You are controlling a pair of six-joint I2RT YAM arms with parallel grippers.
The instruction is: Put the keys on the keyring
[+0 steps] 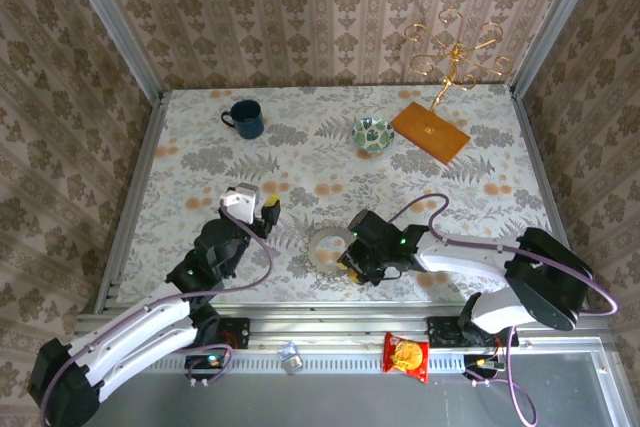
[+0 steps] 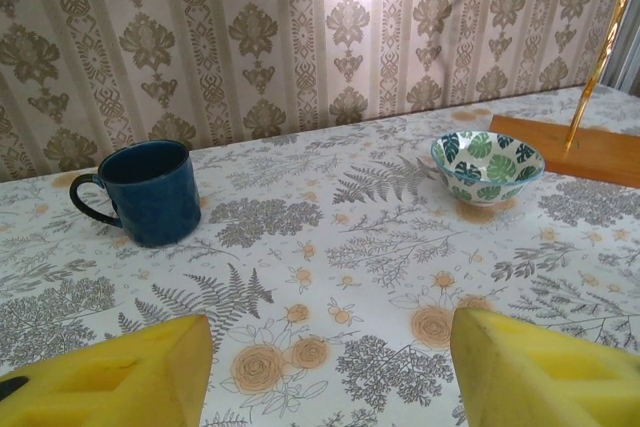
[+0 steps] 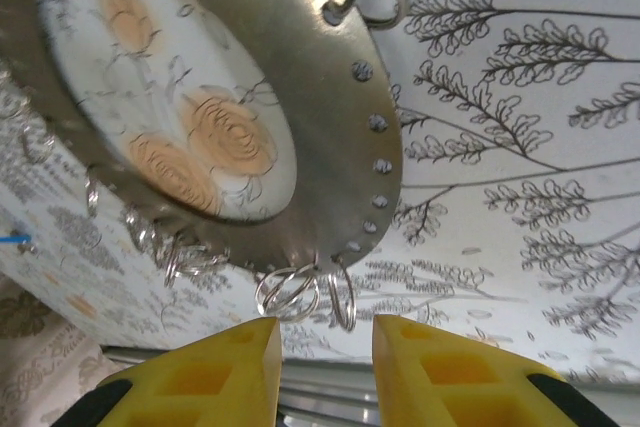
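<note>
The right hand (image 3: pixel 325 335) is partly open: its two yellow fingertips (image 3: pixel 235 347) stand a narrow gap apart and hold nothing. Just beyond that gap hang small wire split rings (image 3: pixel 292 293), threaded through holes in the rim of the keyring (image 3: pixel 330 127), which lies flat on the desk (image 3: pixel 520 197) directly ahead of the hand. In the top view the keyring sits near the front edge of the desk, between the two arms. The left hand (image 2: pixel 330 352) is partly open and empty, facing the mug (image 2: pixel 150 192) and the bowl (image 2: pixel 487 165), well apart from the keyring. A blue fleck (image 3: pixel 12 240) at the left edge of the right wrist view may be a key head; it is too small to tell. Likely hazards: closing now would probably pinch a loose split ring rather than the flat rim, so the keyring could swing or drop when lifted. A low approach could push the keyring along the desk instead of getting under it. With the left hand idle, nothing braces the keyring against sliding. The keys are tiny, so a slightly misaligned grasp may flick one away.
</note>
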